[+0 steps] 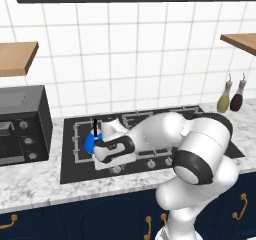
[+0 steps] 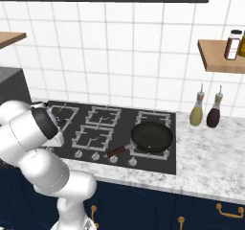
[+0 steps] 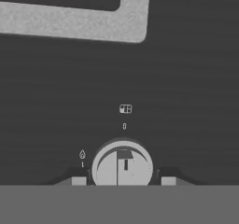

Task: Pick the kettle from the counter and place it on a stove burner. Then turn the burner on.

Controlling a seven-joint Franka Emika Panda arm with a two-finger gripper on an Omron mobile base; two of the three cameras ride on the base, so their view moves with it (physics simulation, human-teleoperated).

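The small blue kettle [image 1: 91, 141] with its black upright handle stands on the left grate of the black stove [image 1: 70, 171], over a stove burner [image 1: 80, 151]. My gripper [image 1: 115, 165] reaches down just in front of the kettle, at the row of silver knobs. In the hand view a round silver knob [image 3: 122, 164] sits between my two fingertips [image 3: 78, 180], with a narrow gap on each side. The gripper [image 3: 123, 181] is open around the knob. A flame mark and a burner symbol are printed beside the knob.
A black frying pan [image 2: 151, 136] lies on the right front grate. Two bottles [image 2: 205, 113] stand on the marble counter [image 2: 210, 152] to the right. A black microwave [image 1: 20, 129] stands left of the stove. A grey grate bar [image 3: 93, 27] runs across the hand view.
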